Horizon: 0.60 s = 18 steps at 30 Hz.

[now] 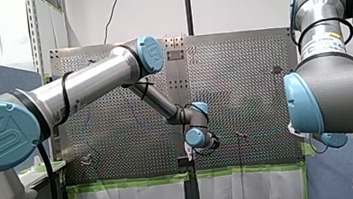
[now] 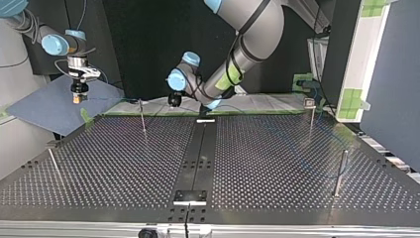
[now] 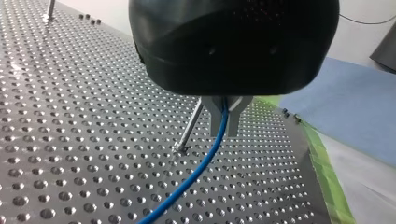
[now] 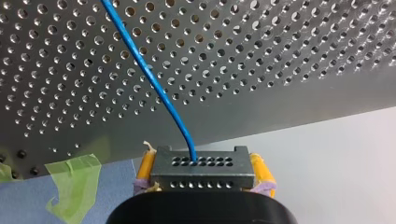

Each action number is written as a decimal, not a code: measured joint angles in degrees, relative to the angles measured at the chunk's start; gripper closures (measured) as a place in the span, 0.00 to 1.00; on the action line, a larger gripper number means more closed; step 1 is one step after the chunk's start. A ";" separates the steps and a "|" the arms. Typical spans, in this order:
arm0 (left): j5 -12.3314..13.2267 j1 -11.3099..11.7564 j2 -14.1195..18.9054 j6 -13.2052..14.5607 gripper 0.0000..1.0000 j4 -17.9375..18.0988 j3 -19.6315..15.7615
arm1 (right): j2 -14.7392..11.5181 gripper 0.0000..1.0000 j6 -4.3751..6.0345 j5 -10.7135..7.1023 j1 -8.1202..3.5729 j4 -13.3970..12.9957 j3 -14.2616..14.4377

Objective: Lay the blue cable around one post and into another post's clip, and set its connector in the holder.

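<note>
Perforated table (image 4: 280, 93) edge, right tool (image 4: 202, 170) beyond

1. My left arm (image 2: 252, 25) comes in from the top view's upper right, bends at the elbow and reaches low toward the middle.
2. My left gripper (image 3: 223, 127) points downward, its metal fingers (image 3: 212, 122) pinched on the blue cable (image 3: 196, 173).
3. My right arm (image 2: 54, 43) hangs at the top view's left, wrist pointing down.
4. My right gripper (image 4: 203, 161) clamps the connector (image 4: 205, 178) between its yellow pads (image 4: 145, 168).
</note>
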 joint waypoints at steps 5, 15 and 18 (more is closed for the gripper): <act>0.59 0.58 -0.02 -0.94 1.00 -0.31 0.20 | 0.05 1.00 0.00 -0.01 0.15 0.03 -0.20; 1.67 1.25 -0.01 -1.41 1.00 -0.91 0.36 | 0.16 1.00 0.00 -0.01 0.53 0.98 -1.39; 1.75 1.27 -0.02 -1.39 0.89 -1.04 0.35 | 0.17 1.00 0.00 -0.02 0.58 1.11 -1.48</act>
